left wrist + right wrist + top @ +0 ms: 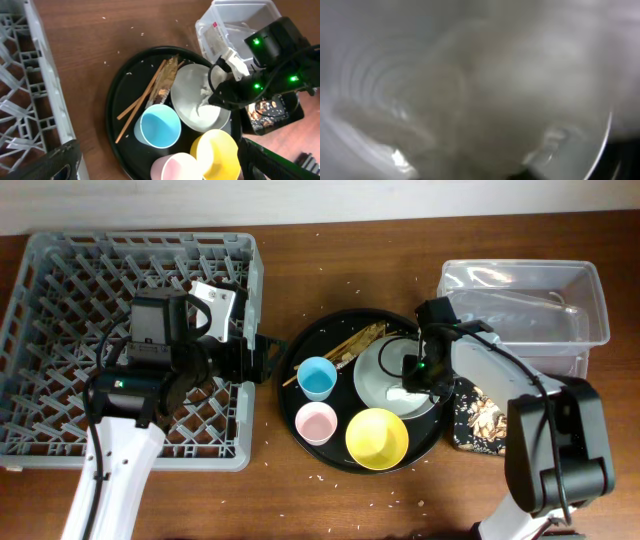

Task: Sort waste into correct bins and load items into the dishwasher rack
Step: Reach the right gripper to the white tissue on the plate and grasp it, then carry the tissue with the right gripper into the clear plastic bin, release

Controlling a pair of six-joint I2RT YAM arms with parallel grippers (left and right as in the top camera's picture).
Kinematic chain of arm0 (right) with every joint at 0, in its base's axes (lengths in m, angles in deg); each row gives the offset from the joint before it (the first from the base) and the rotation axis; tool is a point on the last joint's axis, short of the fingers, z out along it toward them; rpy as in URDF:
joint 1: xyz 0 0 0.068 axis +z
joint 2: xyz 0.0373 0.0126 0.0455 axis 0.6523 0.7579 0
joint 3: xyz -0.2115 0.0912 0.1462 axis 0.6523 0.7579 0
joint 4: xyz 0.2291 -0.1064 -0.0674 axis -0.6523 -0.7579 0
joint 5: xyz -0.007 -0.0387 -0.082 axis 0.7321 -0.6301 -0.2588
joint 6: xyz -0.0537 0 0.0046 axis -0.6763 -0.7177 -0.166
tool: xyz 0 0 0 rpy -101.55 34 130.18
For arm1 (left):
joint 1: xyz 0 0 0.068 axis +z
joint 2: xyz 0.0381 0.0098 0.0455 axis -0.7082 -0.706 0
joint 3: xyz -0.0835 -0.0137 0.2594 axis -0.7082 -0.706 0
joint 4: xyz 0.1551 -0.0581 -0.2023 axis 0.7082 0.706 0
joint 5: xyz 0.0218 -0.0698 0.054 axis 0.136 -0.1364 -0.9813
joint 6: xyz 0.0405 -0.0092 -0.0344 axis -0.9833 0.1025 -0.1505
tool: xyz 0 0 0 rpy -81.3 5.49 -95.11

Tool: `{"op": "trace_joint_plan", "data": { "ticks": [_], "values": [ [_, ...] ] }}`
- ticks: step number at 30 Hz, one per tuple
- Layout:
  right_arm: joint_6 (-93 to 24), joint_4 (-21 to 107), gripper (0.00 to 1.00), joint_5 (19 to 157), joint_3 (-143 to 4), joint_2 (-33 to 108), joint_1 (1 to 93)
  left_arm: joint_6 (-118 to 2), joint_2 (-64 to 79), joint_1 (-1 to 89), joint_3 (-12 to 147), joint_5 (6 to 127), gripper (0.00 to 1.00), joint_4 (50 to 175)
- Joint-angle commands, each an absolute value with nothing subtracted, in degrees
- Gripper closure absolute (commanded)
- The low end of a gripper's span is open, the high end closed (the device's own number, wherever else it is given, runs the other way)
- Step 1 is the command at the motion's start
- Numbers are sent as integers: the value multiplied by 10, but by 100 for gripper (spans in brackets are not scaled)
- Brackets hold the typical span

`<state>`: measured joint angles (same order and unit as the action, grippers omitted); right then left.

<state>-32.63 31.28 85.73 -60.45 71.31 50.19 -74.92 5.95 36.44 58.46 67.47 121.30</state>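
The round black tray point(296, 395) holds the grey-green plate point(378, 385), yellow bowl point(377, 438), blue cup point(317, 378), pink cup point(316, 422), chopsticks point(345, 350) and gold-brown wrapper point(368, 333). My right gripper point(418, 380) is down on the plate at the white tissue point(405, 396); its jaws are hidden and the right wrist view is a blur of the plate point(470, 75). My left gripper point(262, 358) is open and empty at the grey rack's point(60, 300) right edge, facing the tray. In the left wrist view its fingers point(160, 165) frame the cups.
The clear tub point(520, 272) stands at the back right, also in the left wrist view point(215, 20). The small black speckled tray point(482, 418) lies in front of it, under my right arm. Crumbs dot the wooden table.
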Motion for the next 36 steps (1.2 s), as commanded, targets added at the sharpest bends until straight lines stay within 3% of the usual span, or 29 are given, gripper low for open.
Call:
{"op": "trace_joint_plan", "data": {
  "ticks": [1,6,11,12,13,14,15,19,24,32,33,34,35,36],
  "values": [
    [-329,302,96,889,-638,644,505,-756,60,366,594,697,1,1204],
    [-312,302,96,815,-704,483,458,-756,60,366,594,697,1,1201],
    [-297,356,96,753,-701,530,344,-756,60,366,594,697,1,1201],
    [-301,366,73,776,-701,552,331,-756,60,366,594,697,1,1203],
    [-331,368,20,820,-702,560,325,-756,60,366,594,697,1,1208],
    [-364,367,9,890,-705,557,321,-756,60,366,594,697,1,1216],
    [-364,368,6,966,-706,541,328,-756,60,366,594,697,1,1225],
    [-310,357,5,1042,-705,513,432,-756,60,366,594,697,1,1221],
    [-235,402,9,777,-702,622,559,-756,60,366,594,697,1,1216],
    [-233,585,20,846,-702,795,561,-756,60,366,594,697,1,1217],
    [-233,594,27,846,-702,803,561,-756,60,366,594,697,1,1218],
    [-233,597,42,846,-702,810,561,-756,60,366,594,697,1,1218],
    [-233,591,49,846,-702,812,561,-756,60,366,594,697,1,1219],
    [-233,580,49,846,-701,813,561,-756,60,366,594,697,1,1220]
  ]
}}
